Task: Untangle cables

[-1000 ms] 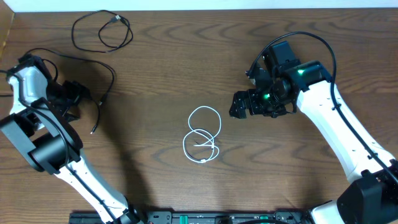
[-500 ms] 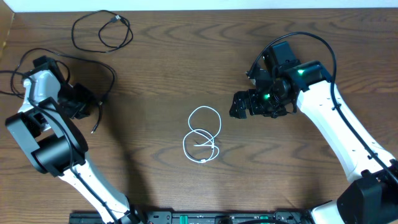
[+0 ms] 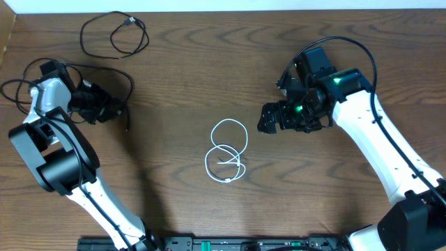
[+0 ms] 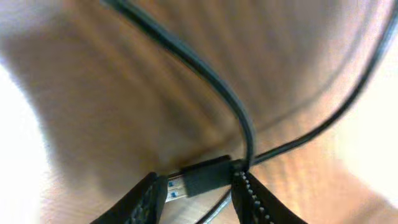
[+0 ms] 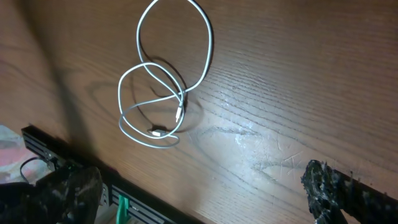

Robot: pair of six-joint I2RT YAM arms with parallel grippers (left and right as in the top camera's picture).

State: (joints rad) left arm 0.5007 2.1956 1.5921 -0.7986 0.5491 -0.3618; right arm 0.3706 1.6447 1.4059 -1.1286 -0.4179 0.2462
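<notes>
Plug [image 4: 199,177] of black cable [image 4: 205,74] is held crosswise between the fingers of the left claw [image 3: 110,111], at mid left of the overhead frame. Right claw [image 3: 268,118] is spread wide and carries nothing. White cable [image 3: 227,147] lies in loops at centre of the worktop [image 3: 181,90], below and left of the right claw and nearer to it than to the left claw. Second black cable [image 3: 129,22] is coiled close above the first at upper left.
</notes>
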